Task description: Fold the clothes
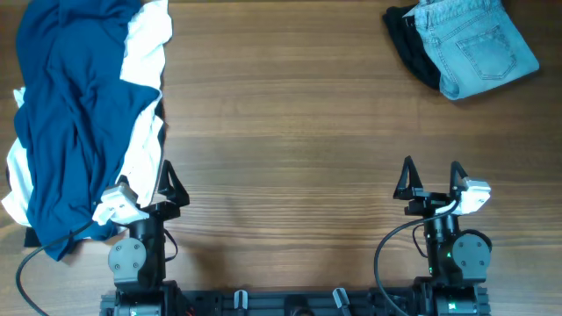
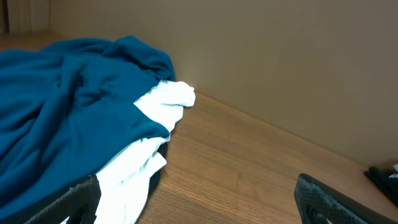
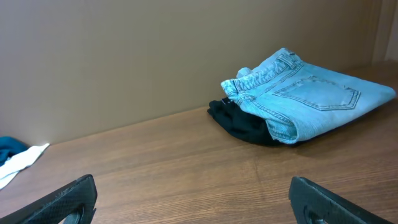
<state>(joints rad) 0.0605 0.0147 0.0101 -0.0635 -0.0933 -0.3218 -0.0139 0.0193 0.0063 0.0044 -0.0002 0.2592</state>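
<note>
I am holding both pincers raised at the near edge of the table (image 1: 281,114), touching nothing. My left gripper (image 1: 145,186) is standing spread and empty just beside the heap on my left, and my right gripper (image 1: 431,174) is likewise standing spread and empty, well apart from the stack at the far right corner. The heap is lying unfolded: a dark-blue garment (image 1: 66,105) is sprawling over a white garment (image 1: 145,53), whose edges are showing on both sides of it. The denim shorts (image 1: 474,44) are resting folded, back pocket up, on a black garment (image 1: 406,35). I am judging the step in hand to be drawing the next piece off the heap. To do it well, I am advising that my left pincer pinch the dark-blue cloth alone at its near edge and lift it clear of the white beneath. My right pincer then needs to cross over to take a second corner, spreading the cloth flat on bare wood before any fold. I am counting one dark-blue garment, one pair of shorts and two black garments. I cannot tell whether the white is one piece or two.
</note>
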